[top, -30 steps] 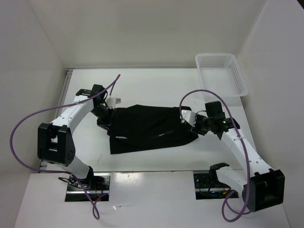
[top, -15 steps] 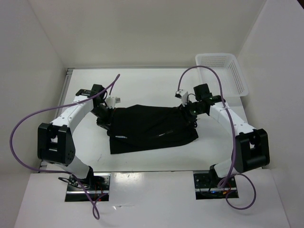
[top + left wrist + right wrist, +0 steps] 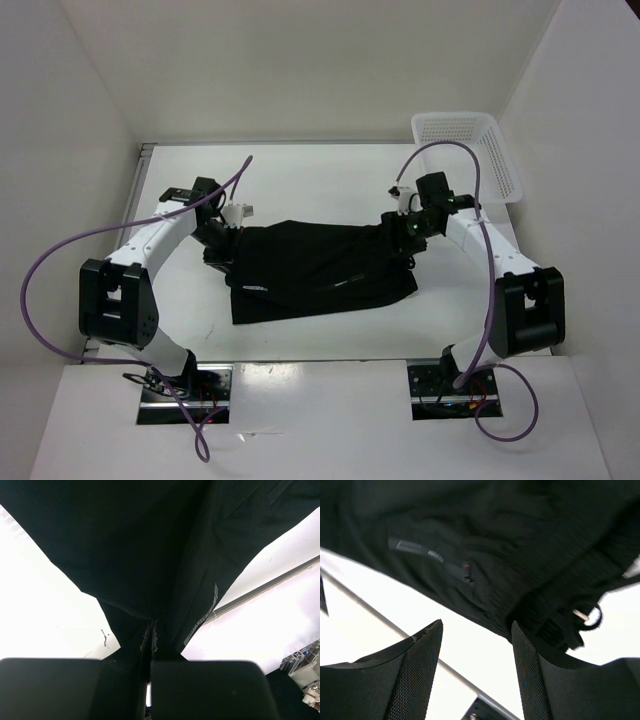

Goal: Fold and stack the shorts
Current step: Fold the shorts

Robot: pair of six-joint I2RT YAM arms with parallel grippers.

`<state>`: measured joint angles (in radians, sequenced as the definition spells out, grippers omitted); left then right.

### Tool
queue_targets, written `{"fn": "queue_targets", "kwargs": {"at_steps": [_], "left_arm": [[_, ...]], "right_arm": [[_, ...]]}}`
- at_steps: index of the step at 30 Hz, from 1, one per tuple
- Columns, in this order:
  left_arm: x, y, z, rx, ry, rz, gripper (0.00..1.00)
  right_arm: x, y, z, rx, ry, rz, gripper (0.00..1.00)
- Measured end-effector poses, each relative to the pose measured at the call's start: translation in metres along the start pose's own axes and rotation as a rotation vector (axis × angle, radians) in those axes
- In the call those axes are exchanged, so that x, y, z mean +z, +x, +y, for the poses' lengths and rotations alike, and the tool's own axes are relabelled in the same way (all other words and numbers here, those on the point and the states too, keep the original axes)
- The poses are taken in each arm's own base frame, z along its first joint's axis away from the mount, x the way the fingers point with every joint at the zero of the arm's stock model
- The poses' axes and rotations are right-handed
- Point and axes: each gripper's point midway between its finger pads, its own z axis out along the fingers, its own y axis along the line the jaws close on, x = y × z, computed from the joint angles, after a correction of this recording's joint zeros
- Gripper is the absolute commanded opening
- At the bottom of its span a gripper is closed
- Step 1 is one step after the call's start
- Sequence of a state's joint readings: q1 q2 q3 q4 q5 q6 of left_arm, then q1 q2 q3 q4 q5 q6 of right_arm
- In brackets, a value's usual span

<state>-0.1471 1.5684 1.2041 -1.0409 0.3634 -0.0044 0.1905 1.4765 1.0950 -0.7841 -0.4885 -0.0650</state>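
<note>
So the right gripper [image 3: 405,232] has swung up and in since a second ago. It was already by the right edge of the shorts [image 3: 315,268], and now it sits at their far-right edge, right by the waistband [image 3: 555,615]. The left side hasn't budged at all.

Right gripper's fingers [image 3: 422,665] are spread apart. The wrist view shows bare white table between them and the black fabric just past the tips, nothing caught in there. You can see the drawstring [image 3: 585,616] loop poking out near the right-hand finger.

The left gripper [image 3: 222,243] is pressed together on a bunched bit of the shorts at their far-left corner. Its wrist view shows the cloth pinched between the pads and fanning out from there.

The shorts lie spread across the middle of the table [image 3: 300,180], between the two grippers, with the little white logo [image 3: 252,289] near the front-left hem. A white mesh basket [image 3: 500,165] sits in the far-right corner, well apart from the shorts.
</note>
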Motion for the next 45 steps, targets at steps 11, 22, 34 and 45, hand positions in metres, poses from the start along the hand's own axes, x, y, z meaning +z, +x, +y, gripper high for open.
{"fn": "queue_targets", "kwargs": {"at_steps": [11, 22, 34, 45], "left_arm": [[0.0, -0.001, 0.0, 0.002, 0.0, -0.006, 0.0], [0.001, -0.002, 0.001, 0.003, -0.001, -0.007, 0.0], [0.001, -0.002, 0.001, 0.002, -0.001, -0.005, 0.0], [-0.001, 0.007, 0.0, -0.012, -0.001, 0.029, 0.0]], "right_arm": [[0.008, 0.002, -0.022, 0.165, 0.095, 0.03, 0.6], [0.026, 0.013, -0.016, 0.148, 0.074, 0.07, 0.54], [0.036, 0.021, -0.012, 0.096, 0.051, 0.101, 0.0], [-0.024, -0.028, 0.022, -0.144, -0.031, 0.029, 0.0]]}}
